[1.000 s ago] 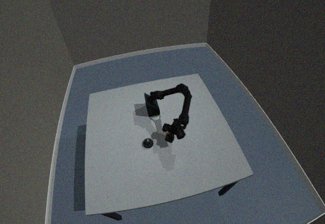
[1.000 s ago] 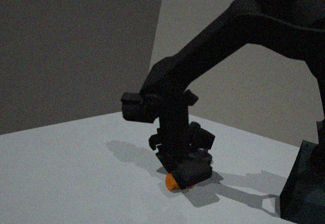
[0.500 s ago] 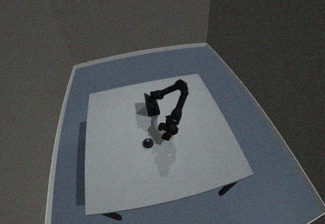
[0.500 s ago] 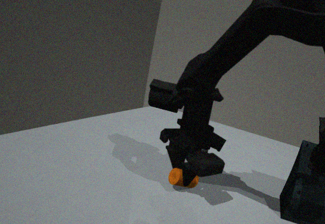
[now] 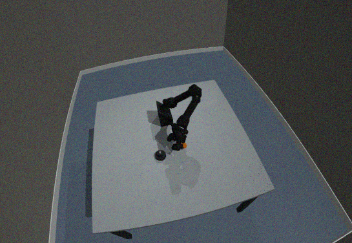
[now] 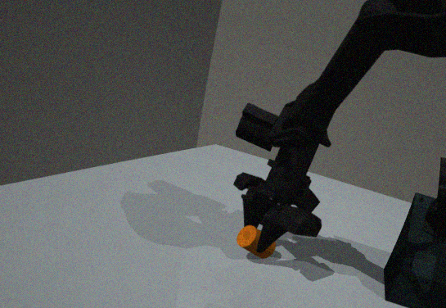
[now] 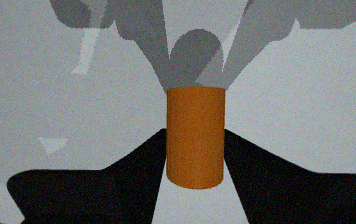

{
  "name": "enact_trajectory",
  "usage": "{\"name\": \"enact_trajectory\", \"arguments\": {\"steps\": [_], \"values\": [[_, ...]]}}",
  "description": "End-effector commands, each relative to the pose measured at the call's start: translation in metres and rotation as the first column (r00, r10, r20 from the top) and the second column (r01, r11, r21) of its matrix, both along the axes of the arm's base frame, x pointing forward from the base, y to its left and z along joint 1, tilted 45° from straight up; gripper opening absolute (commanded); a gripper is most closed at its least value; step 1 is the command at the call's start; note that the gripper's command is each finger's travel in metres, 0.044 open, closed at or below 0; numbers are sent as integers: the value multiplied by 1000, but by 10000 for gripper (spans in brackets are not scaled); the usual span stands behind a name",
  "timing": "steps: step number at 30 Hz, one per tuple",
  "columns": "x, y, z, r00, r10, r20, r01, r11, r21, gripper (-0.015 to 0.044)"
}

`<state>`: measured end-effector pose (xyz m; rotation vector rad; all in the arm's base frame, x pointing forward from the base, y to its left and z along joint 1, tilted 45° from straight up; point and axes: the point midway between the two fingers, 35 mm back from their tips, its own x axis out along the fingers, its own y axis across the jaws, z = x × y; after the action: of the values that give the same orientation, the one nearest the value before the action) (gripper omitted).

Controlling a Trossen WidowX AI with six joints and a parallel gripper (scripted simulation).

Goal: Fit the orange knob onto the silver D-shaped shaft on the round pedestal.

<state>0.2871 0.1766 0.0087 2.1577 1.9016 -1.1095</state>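
The orange knob (image 5: 184, 145) (image 6: 246, 237) (image 7: 195, 107) is between the fingertips of my gripper (image 6: 255, 237) (image 7: 193, 134), which is shut on its sides. In the exterior view the knob is tilted, one round end face raised toward the left and the other end low, close over its shadow on the table. Whether it touches the table is unclear. A faint mark shows on the raised face; I cannot tell whether it is the hole. The dark round pedestal (image 5: 159, 156) stands left of the gripper in the top view, its small silver shaft (image 5: 160, 151) upright and bare. The shaft's flat side is too small to see.
The pale table (image 5: 124, 194) (image 6: 79, 254) carries the arm's dark base (image 5: 165, 114) (image 6: 412, 254), behind the gripper in the top view. Arm shadows lie around the knob. The pedestal is not in view in the exterior view or the wrist view.
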Motion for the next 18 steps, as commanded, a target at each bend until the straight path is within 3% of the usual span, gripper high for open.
{"name": "enact_trajectory", "arguments": {"steps": [1,18], "values": [[-2,-3,-2,1000,-26,9,25,998,52,180],[-11,-16,-14,987,-154,54,130,942,310,180]]}}
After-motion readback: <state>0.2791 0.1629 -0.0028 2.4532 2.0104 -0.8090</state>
